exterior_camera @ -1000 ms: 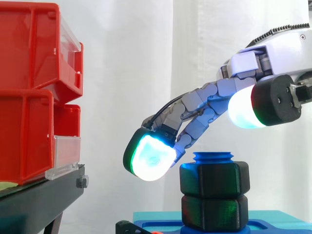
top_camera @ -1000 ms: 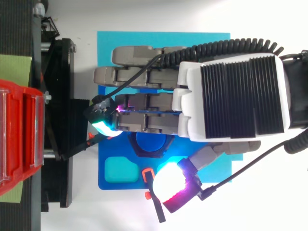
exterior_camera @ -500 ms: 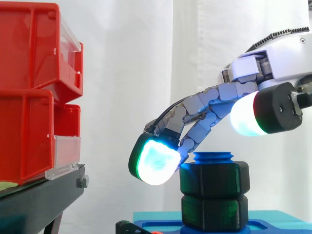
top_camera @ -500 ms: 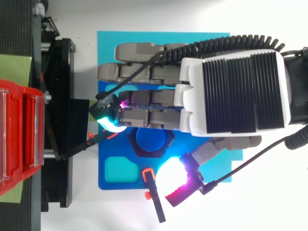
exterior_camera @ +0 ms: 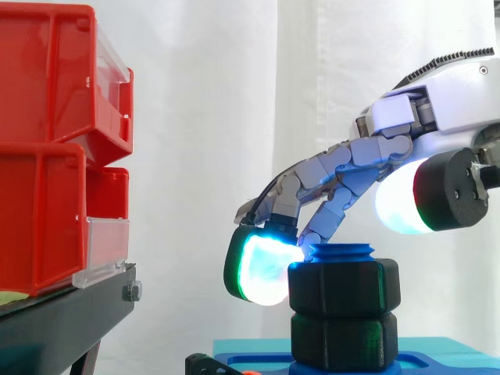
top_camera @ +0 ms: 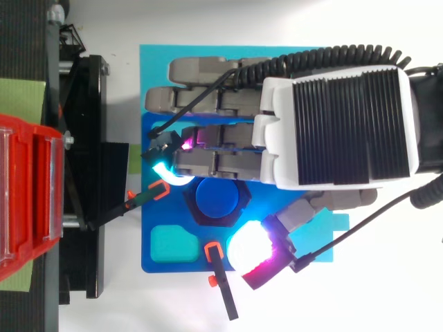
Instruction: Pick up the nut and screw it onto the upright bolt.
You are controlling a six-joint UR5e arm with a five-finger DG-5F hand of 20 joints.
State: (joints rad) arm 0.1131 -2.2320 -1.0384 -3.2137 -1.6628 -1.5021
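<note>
**Fingertip at the nut, thumb held off**

We see the hand (top_camera: 339,124) reaching in over the work with its fingers stretched forward and sloping down, only lightly bent and lying side by side; it grips nothing. The lowest fingertip pad (exterior_camera: 264,269), glowing cyan and green, sits at the side of the black hexagonal plastic nut (exterior_camera: 344,287) that faces away from the palm (the side view has pad and nut overlapping, so we cannot tell whether they truly touch). The thumb pad (exterior_camera: 398,205), glowing white and cyan, hangs higher than the nut and apart from it, on the other side from the fingers.

The nut sits beside the fingers, already on the blue upright plastic bolt (top_camera: 218,200), whose tip stands just above it, close to the bent fingers. Below it on the same bolt rests a lower black hexagonal nut (exterior_camera: 342,341), standing on the blue moulded base plate (top_camera: 154,261) under the hand. Well beyond the fingertips, red plastic bins (exterior_camera: 47,156) are stacked on a black stand (exterior_camera: 62,320).
</note>
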